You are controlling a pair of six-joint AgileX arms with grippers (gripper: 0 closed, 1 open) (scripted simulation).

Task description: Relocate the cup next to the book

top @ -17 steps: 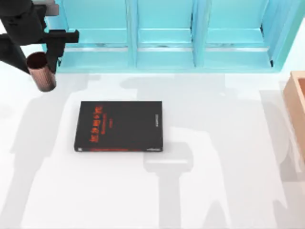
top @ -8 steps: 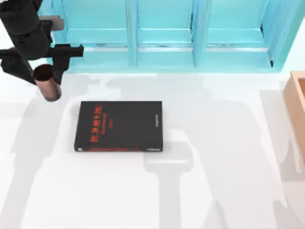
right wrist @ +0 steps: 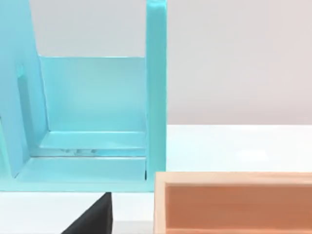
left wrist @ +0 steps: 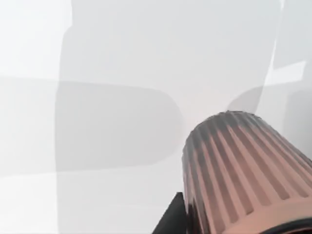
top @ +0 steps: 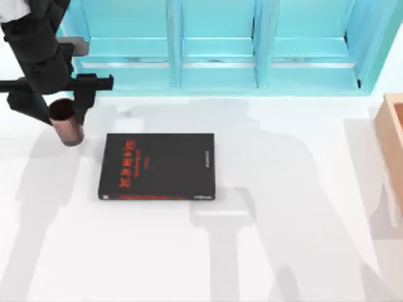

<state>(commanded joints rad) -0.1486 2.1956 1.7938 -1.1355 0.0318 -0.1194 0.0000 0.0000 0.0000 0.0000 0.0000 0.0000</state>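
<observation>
The white table [top: 208, 264] carries a turquoise shelf unit [top: 217, 47] along its far edge and a pale wooden box [top: 393, 145] at its right edge, and neither has shifted over the last second. The book [top: 157, 166] lies flat left of the table's centre, red lettering toward its left edge, exactly where it lay a second ago. What has changed is the left arm: over that second it has carried the cup from close to the far-left corner of the table down and rightward, toward the book's far-left corner. The left gripper [top: 63, 110] is clamped narrowly on the cup [top: 67, 123], one finger on each side of its ribbed wall, with the dark mouth facing up and the cup slightly tilted. In the left wrist view the cup [left wrist: 243, 170] hangs over bare table with its base clear of the surface, so I judge it is not yet set down. The cup now sits just beside the book's far-left corner in the top view, not over the cover. That suggests the carry is nearly done and the remaining step is lowering it onto the table and letting go; the risk is clipping the book's edge or releasing while tilted. The right arm is parked off the right side; I cannot tell how its fingers stand.
</observation>
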